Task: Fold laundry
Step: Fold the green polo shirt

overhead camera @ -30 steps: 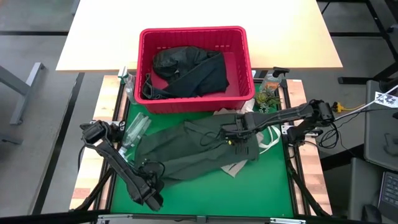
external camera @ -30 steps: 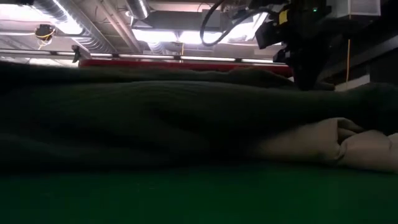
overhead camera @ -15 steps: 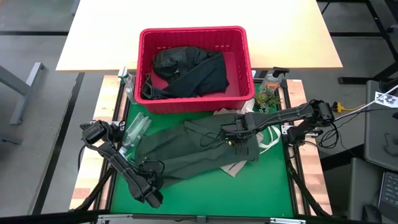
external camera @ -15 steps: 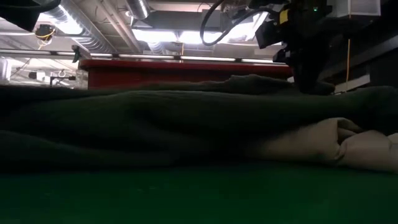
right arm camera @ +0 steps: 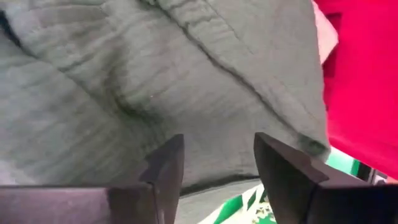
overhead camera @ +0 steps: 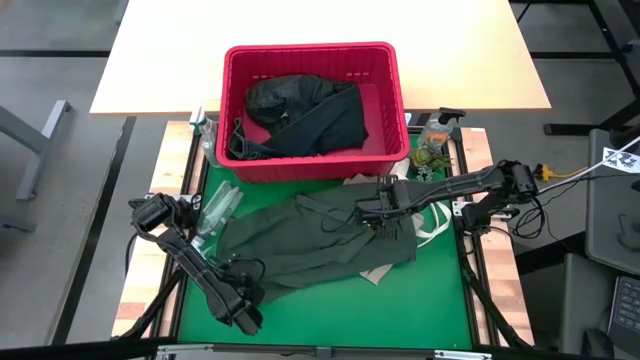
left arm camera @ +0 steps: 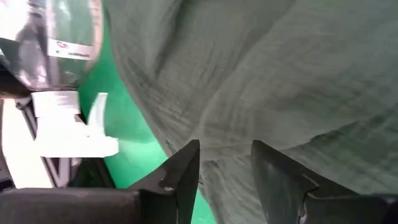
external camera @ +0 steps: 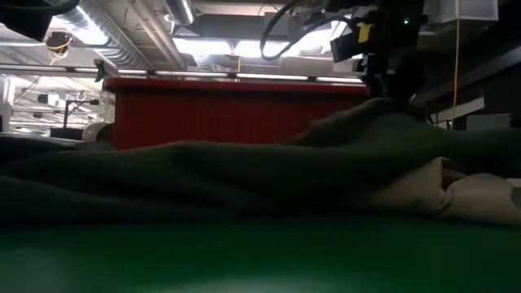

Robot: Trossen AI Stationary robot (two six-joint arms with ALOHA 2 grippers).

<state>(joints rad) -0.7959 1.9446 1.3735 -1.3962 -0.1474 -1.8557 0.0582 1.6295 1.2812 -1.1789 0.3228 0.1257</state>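
An olive-green shirt (overhead camera: 310, 240) lies spread and rumpled on the green mat, over a tan piece (overhead camera: 378, 270) that shows at its near right edge (external camera: 456, 191). My left gripper (overhead camera: 243, 288) stands open over the shirt's near left edge (left arm camera: 227, 158), pointing steeply down. My right gripper (overhead camera: 383, 212) stands open over the shirt's right part (right arm camera: 217, 152). In the low view it (external camera: 387, 85) sits just above a raised hump of the shirt (external camera: 383, 110). Black garments (overhead camera: 300, 115) lie in the red basket. My left gripper's open fingers (left arm camera: 186, 168) stand just over the shirt's edge; I cannot tell whether they touch it. My right gripper's open fingers (right arm camera: 168, 162) stand at the top of the shirt's hump; I cannot tell whether they touch the cloth.
The red basket (overhead camera: 310, 48) stands at the mat's far edge. A clear bottle (overhead camera: 218, 205) lies at the mat's left edge, near my left arm. A spray bottle (overhead camera: 435, 130) and small items sit at the far right. Bare green mat lies along the near edge.
The shirt's left part has sunk flat onto the table, so the red basket now shows behind it in the low view. Only a hump under my right gripper stays raised. My right gripper has tipped a little toward the far edge.
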